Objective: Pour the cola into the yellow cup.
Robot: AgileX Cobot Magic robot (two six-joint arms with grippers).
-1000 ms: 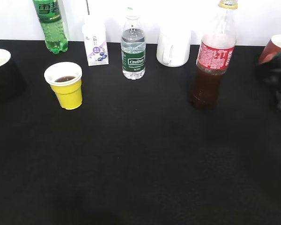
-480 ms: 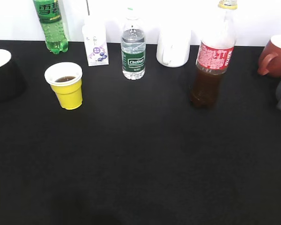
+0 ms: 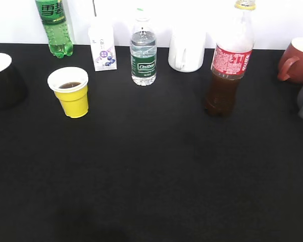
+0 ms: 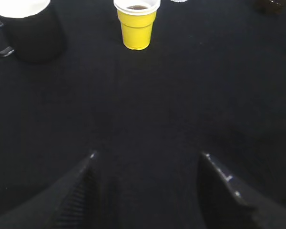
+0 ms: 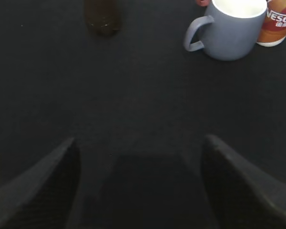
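Note:
The cola bottle (image 3: 229, 60) stands upright right of centre, dark drink in its lower part, red label, yellow neck ring, no cap showing. Its base shows at the top of the right wrist view (image 5: 102, 18). The yellow cup (image 3: 71, 93) stands at the left with a little dark drink inside; it also shows in the left wrist view (image 4: 137, 25). My left gripper (image 4: 148, 157) is open and empty, well short of the cup. My right gripper (image 5: 139, 140) is open and empty over bare black cloth. Neither gripper shows in the exterior view.
Along the back stand a green soda bottle (image 3: 54, 27), a small carton (image 3: 103, 46), a water bottle (image 3: 143, 53) and a white mug (image 3: 187, 50). A black mug (image 3: 4, 80) is at the left, a reddish mug (image 3: 298, 60) and a grey mug (image 5: 231, 28) at the right.
A dark blurred arm that was at the right edge one second ago has left the exterior view, uncovering the reddish mug. The bottle and the cup have not moved.

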